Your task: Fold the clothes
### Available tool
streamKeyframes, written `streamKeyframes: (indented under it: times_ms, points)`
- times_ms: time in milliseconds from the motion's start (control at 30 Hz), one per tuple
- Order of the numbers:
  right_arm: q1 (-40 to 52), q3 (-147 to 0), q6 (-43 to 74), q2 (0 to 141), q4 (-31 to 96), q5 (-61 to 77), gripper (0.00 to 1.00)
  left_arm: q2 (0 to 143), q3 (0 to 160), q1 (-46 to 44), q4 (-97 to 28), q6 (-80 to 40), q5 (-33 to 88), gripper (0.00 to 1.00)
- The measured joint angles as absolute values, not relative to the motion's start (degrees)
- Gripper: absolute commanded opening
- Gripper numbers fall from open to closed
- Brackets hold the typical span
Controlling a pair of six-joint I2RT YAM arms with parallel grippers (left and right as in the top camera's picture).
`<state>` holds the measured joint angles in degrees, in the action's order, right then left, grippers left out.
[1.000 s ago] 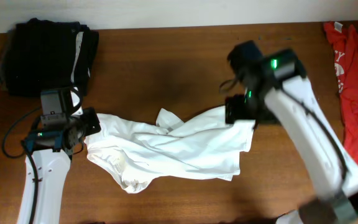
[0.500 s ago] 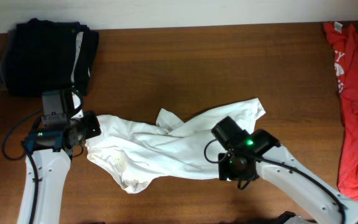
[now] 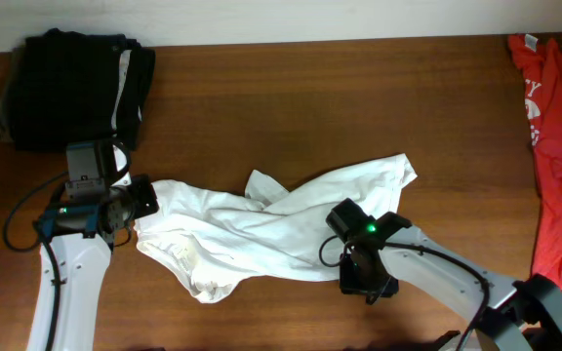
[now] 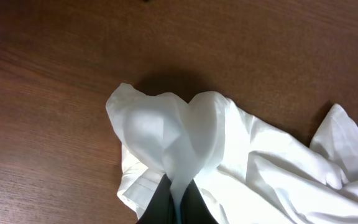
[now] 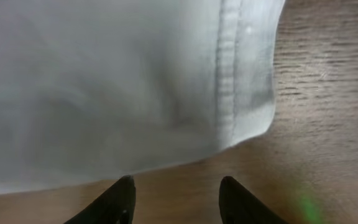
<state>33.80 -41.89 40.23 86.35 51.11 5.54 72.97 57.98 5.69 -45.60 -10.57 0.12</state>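
Observation:
The clothes, a white T-shirt (image 3: 261, 234), lie crumpled across the middle of the brown table (image 3: 291, 107). My left gripper (image 3: 142, 200) sits at the shirt's left end. In the left wrist view, this left gripper (image 4: 178, 198) is shut on a bunched fold of the white T-shirt (image 4: 191, 130), which rises in a puffed hump ahead of it. My right gripper (image 3: 359, 278) is low over the shirt's near right corner. In the right wrist view, the right gripper (image 5: 176, 190) is open with bare table between its fingers, and the stitched hem (image 5: 229, 81) lies just ahead.
A folded black garment (image 3: 71, 88) lies at the back left corner. A red garment (image 3: 554, 146) drapes along the right edge of the table. The right arm (image 3: 457, 283) reaches in from the near right.
My right gripper left the shirt's far right corner, which now lies flat, and swung to the near side by the lower hem, its jaws narrowing. The left gripper has not moved.

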Motion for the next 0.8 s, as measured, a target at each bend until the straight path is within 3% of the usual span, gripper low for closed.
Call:
streamKeyframes:
  times_ms: [667, 733, 800]
  points:
    - [32.95, -41.80, 40.49, 88.92, 45.93, 4.21, 0.49, 72.97, 57.98, 5.69, -45.63, -10.57, 0.12, 0.01]
    - [31.64, -42.30, 40.56, 89.56, 46.13, 4.86, 0.47, 72.97, 57.98, 5.69, -45.63, -10.57, 0.12, 0.01]
    - [29.34, -42.96, 40.64, 90.35, 46.48, 5.78, 0.37, 72.99, 57.98, 5.69, -45.63, -10.57, 0.12, 0.01]
